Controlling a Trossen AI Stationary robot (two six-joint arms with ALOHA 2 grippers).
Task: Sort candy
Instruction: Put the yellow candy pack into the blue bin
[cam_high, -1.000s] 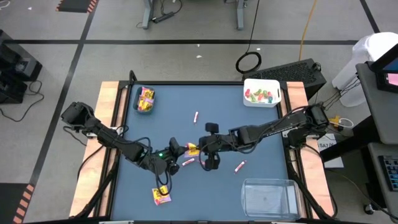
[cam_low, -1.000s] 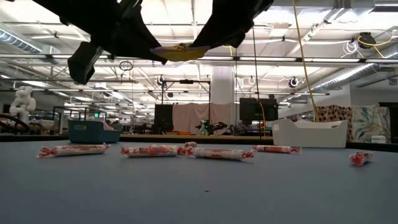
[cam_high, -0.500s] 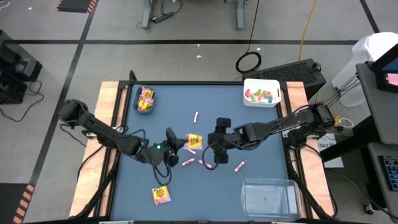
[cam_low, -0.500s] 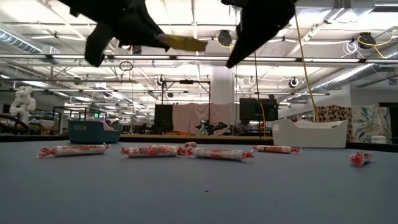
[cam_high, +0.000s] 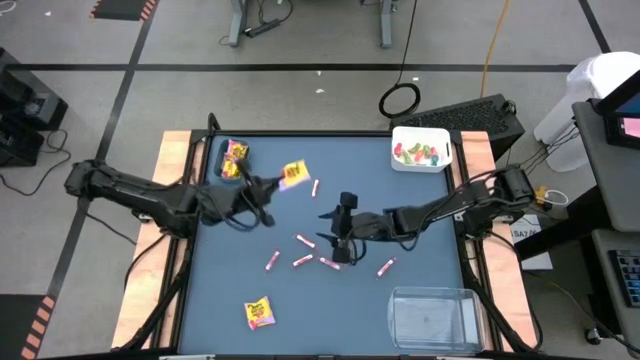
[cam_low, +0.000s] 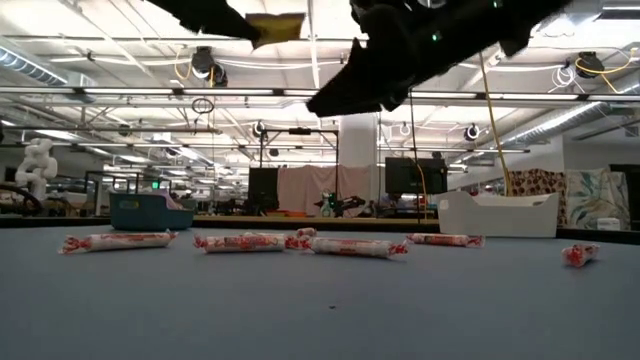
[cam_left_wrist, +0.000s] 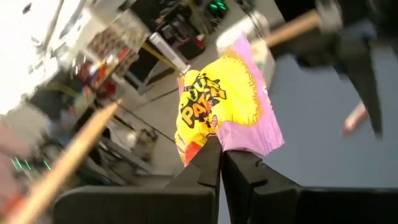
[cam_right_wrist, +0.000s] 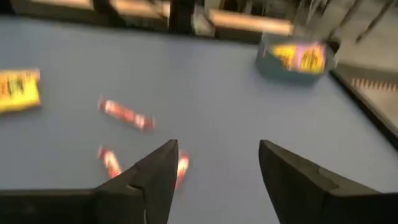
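My left gripper (cam_high: 268, 186) hangs over the table's far left, shut on a yellow and pink candy packet (cam_high: 294, 174), beside the teal bin (cam_high: 232, 160) that holds more such packets. Near the table's middle my right gripper (cam_high: 338, 248) stands open with nothing between its fingers (cam_right_wrist: 163, 173), well above several pink-white stick candies (cam_high: 303, 240) that lie flat on the blue table top. Another yellow packet (cam_high: 259, 313) lies near the front edge. In the low view the held packet (cam_low: 275, 25) shows high above the sticks (cam_low: 240, 242). My left gripper pinches the packet between its two shut fingers at one edge (cam_left_wrist: 214, 144). The fingers come at it about level from the table's left. The packet (cam_left_wrist: 224, 106) sticks out beyond the fingertips, lifted clear of the table.
A white bin (cam_high: 421, 148) with green and red pieces stands at the far right, a clear bin (cam_high: 432, 315) at the near right. One stick (cam_high: 315, 187) lies alone toward the far edge. Wooden rails (cam_high: 172, 180) border the table on both sides.
My right gripper has let go of the yellow packet, opened and sunk toward the sticks. My left gripper has taken over the packet, risen and swung toward the far left, up to the teal bin, rolling as it went; the packet has gone with it, clear of the table.
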